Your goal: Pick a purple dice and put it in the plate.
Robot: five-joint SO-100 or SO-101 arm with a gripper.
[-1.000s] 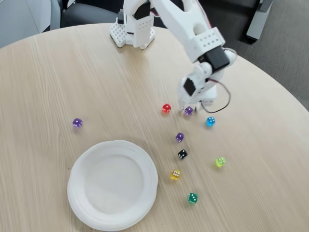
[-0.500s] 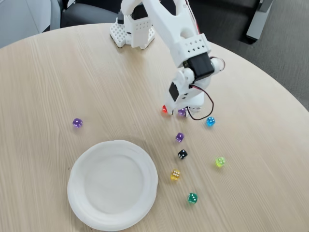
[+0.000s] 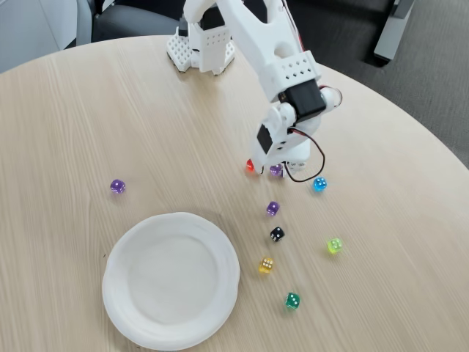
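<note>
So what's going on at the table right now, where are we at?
The gripper is down on the table, around a purple die, with a red die right beside it. Whether the jaws have closed on it is hard to tell from the fixed view. The plate holds nothing yet. Two other purple dice sit loose: one just below the gripper, one far left in the picture.

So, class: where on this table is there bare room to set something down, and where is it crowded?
Bare wood lies left of the arm base, above the lone purple dice. The plate is bare too. Crowded: the dice cluster right of the plate, by the gripper.
</note>
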